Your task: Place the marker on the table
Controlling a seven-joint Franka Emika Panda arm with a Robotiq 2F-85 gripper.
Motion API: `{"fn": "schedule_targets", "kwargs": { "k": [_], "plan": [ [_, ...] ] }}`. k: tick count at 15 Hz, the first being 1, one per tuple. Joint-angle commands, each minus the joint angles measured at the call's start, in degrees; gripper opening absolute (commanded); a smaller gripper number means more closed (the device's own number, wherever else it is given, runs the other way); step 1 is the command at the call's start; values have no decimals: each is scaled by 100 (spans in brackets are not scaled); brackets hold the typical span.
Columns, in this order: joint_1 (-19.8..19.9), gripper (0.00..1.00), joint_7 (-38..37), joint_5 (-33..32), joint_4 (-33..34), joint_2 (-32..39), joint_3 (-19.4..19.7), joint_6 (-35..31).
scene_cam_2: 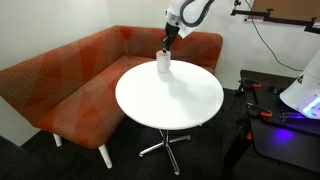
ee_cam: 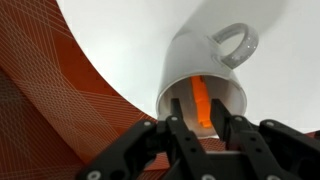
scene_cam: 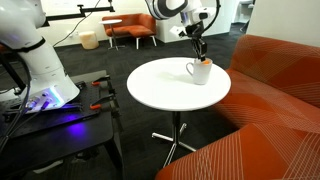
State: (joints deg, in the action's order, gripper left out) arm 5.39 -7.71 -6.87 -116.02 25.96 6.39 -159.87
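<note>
Exterior views both show an office lounge with dark carpet. An orange-red corner sofa (scene_cam_2: 70, 80) wraps the round white table (scene_cam_2: 170, 100), and a dark bench (scene_cam: 60, 115) with tools sits off to one side. The tabletop looks hard, smooth and flat, with plenty of bare room. The white mug (scene_cam_2: 163, 63) stands upright near the sofa-side edge. The marker (ee_cam: 201, 100) is inside the mug, leaning on its wall; it is thin and orange.

I'd judge it light, rigid and a bit slick. The barrel is probably round, so it may roll once laid flat. Take hold at the upper end, near the rim. The mug could tip or drag if the marker catches on it.

In the wrist view the gripper (ee_cam: 204, 128) hangs at the mug mouth with its fingers (ee_cam: 180, 132) flanking the marker top. They don't pinch it yet.
</note>
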Motion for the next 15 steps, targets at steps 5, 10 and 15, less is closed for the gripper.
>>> {"fn": "schedule_targets", "kwargs": {
  "k": [5,10,15],
  "plan": [
    [55,37,419,294,214,29,-43,523],
    [43,38,410,296,429,126,-53,613],
    [48,38,415,321,734,308,-84,740]
  ]
}}
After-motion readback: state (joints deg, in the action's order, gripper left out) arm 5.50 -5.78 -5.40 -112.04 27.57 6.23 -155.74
